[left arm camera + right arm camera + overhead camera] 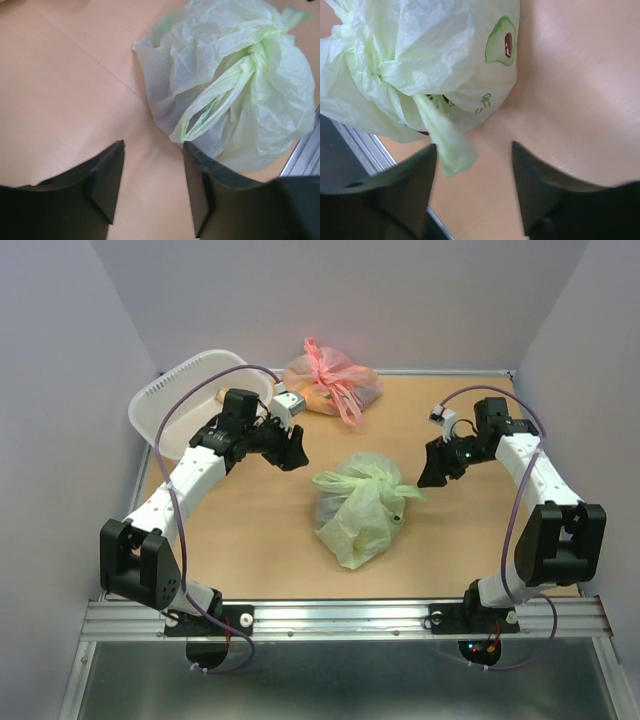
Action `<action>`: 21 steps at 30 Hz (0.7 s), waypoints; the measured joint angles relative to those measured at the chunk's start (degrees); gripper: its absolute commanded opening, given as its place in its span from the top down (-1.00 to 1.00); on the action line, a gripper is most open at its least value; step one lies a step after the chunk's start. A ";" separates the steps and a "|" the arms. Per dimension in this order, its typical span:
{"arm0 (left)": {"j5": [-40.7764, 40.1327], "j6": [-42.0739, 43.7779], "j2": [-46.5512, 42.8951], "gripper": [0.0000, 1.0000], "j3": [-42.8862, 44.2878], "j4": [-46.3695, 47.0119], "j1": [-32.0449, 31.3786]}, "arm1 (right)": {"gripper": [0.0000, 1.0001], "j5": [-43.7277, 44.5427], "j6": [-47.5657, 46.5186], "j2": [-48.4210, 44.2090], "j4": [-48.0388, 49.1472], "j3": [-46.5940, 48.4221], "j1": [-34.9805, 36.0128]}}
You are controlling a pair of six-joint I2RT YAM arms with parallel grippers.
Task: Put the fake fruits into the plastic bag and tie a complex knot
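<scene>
Pale lilac walls close in a bare, smooth wooden tabletop (250, 550) with a metal rail (340, 615) along its near edge.

The left pincer (152, 150) stands with its jaws apart and nothing between them, well above the wood. The right pincer (475, 150) is likewise spread and empty, though one loose tail of the tie dangles just beside its finger without being pinched.

Between the two pincers, near each and gripped by neither, sits the green plastic bag (360, 510), plump and closed. Its knot (372, 475) is on top, nearer the right pincer, with the ends sticking out sideways. What is inside cannot be made out through the film.

The bag looks light, thin, crinkly and slick, so it would probably slump and slide on this wood if pushed. The film would likely tear or slip under a pinch. The twisted strips at the knot look like the firmest place to take hold, one end for each pincer.

Beyond the left pincer lies a white basket (185, 395). Farther off, behind the green bag, rests a tied pink bag (330, 375).
</scene>
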 measured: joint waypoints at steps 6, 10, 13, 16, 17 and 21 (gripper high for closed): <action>1.51 2.36 0.00 -0.97 2.60 -0.13 -0.24 | -1.00 0.48 0.81 1.27 -1.27 4.33 0.22; 2.54 5.75 -0.61 -0.97 2.86 0.02 -0.37 | -1.00 2.16 -2.05 1.27 -1.70 5.07 2.25; 3.80 9.66 -1.40 -0.97 2.84 -0.17 -0.37 | -0.99 4.35 -5.20 1.27 -2.78 5.05 5.14; 3.74 12.61 -1.77 -0.97 2.84 -0.35 -1.38 | -0.96 5.18 -7.13 1.51 -3.23 5.05 7.37; 3.43 13.20 -1.62 -0.97 2.84 -0.52 -2.14 | -0.95 5.42 -7.63 1.70 -3.41 5.03 7.78; 3.54 16.98 1.38 -0.97 3.28 -3.08 -5.77 | -0.90 6.25 -9.68 3.37 -3.54 4.85 8.09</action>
